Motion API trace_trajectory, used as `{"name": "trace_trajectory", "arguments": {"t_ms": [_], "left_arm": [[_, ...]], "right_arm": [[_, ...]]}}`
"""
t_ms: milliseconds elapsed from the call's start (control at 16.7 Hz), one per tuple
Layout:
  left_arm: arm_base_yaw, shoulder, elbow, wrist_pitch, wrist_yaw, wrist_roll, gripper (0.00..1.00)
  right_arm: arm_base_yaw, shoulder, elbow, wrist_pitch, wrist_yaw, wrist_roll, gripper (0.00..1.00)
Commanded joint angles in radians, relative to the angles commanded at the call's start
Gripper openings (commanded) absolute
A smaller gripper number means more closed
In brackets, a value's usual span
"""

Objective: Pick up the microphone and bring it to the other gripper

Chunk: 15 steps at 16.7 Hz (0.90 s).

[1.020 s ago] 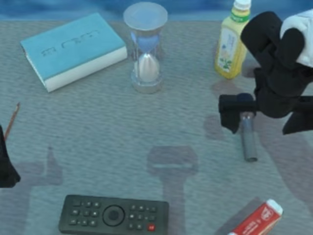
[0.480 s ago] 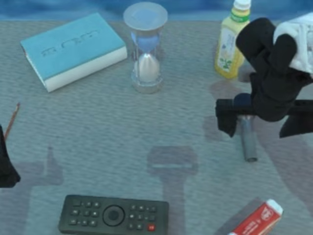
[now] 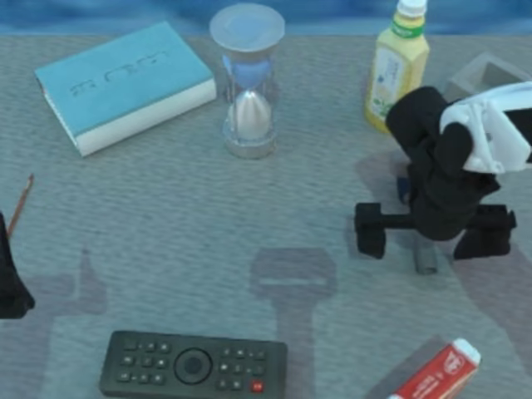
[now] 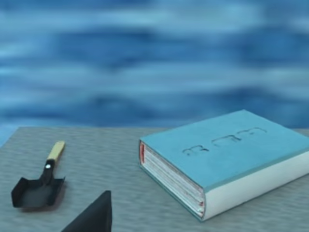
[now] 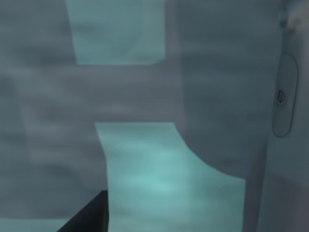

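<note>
Mic, i.e. the microphone point(image 3: 426, 259): lying flat on the table point(image 3: 208, 224), on the top view's right side. Only the grey tail end of its handle shows, poking out below my right arm, and a sliver of the dark blue head at the arm's left edge; the rest is covered by the arm from above.

Right gripper point(image 3: 432, 230) sits directly over the mic, fingers spread wide: one black finger to the left of the handle, the other to the right, both clear of it as far as I can see from the top cam. Can't tell whether they're down at table level or a bit above. Right wrist cam gives only table surface w/ shadows and a pale elongated shape along one edge; can't ID that.

Around the mic: yellow bottle point(image 3: 396, 71) standing upright just behind it, toward the far edge. Hourglass point(image 3: 247, 79) farther left of the bottle, upright. Teal book point(image 3: 125, 83) lying flat, well to the left of the mic, also clear in the left wrist cam point(image 4: 227, 159). Red-and-white tube point(image 3: 438, 371) near the front edge, in front of the mic. Black remote point(image 3: 194, 365) in front and well to the left.

Left gripper point(image 3: 10, 278) parked at the table's left edge, far from the mic; can't tell its finger state.
</note>
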<state>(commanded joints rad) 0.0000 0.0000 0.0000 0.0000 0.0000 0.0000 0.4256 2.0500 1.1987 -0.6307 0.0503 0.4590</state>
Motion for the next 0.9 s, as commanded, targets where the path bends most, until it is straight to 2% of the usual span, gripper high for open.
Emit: {"name": "trace_trajectory", "arguments": {"t_ms": [240, 900], "left_arm": [[0.0, 0.0, 0.0, 0.0, 0.0, 0.0, 1.0], [0.0, 0.0, 0.0, 0.0, 0.0, 0.0, 1.0]], "right_arm": [[0.0, 0.006, -0.005, 0.009, 0.0, 0.0, 1.0], [0.0, 0.006, -0.005, 0.009, 0.0, 0.0, 0.17]]}}
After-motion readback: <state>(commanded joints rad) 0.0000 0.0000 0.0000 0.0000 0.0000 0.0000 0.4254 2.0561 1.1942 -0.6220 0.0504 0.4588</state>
